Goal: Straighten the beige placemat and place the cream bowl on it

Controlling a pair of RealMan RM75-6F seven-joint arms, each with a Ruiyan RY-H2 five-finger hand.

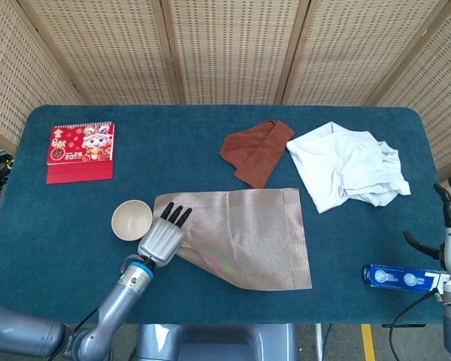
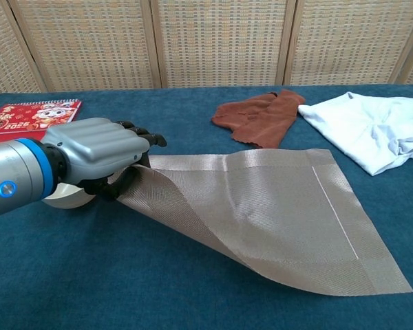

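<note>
Left hand (image 2: pixel 100 155) grips placemat (image 2: pixel 275 213) corner.

Blue table (image 1: pixel 75 226), calendar (image 1: pixel 80 153), cream bowl (image 1: pixel 131 219), beige placemat (image 1: pixel 248 237), brown cloth (image 1: pixel 255 150), white shirt (image 1: pixel 346 167), blue tube (image 1: pixel 398 277)

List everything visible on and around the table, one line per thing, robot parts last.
placemat: one, beige, table centre-front, its left edge lifted and folded over.
bowl: one, cream, left of the placemat, on the tablecloth.
calendar: one, red, far left of the table.
cloth: one, rust-brown, crumpled behind the placemat.
garment: one, white, crumpled at the right rear.
box: one, blue, front right edge.
tablecloth: one, dark teal, covers the table.
screens: woven, beige, behind the table.
left hand: one, grey with black fingers, holds the placemat's left edge.
right hand: one, off the table's right edge, holding nothing.
</note>
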